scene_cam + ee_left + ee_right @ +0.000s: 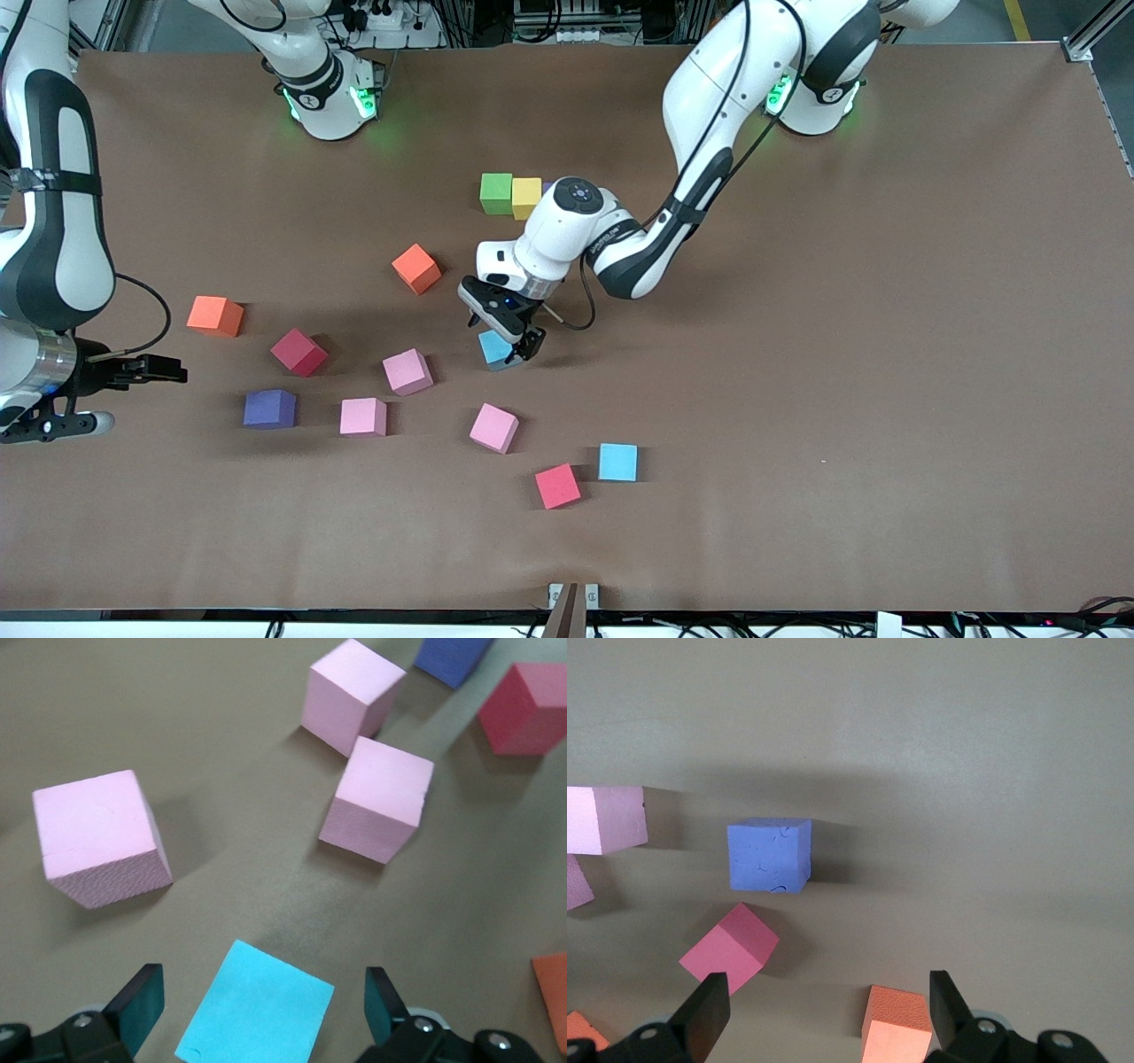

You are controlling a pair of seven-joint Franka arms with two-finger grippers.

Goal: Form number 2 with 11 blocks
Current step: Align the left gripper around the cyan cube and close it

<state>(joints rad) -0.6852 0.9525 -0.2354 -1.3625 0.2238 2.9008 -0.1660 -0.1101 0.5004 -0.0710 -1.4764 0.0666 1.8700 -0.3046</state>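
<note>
Step in hand, by the look of it: picking the light blue block (494, 348) near the table's (886, 354) middle. Left gripper (518, 344) spread wide, above it, not yet clamped. Best lowered squarely, fingers on opposite flat faces. Right gripper (824, 1014) open, waiting above the edge at its arm's end. Green block (496, 192) and yellow block (526, 197) toward the bases' edge; a purple sliver beside them mostly hidden by the wrist.

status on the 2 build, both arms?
Left pincer open, above light blue block, not yet shut. Right pincer open, waiting at its table end. Green and yellow blocks placed. Nothing blocking.
</note>
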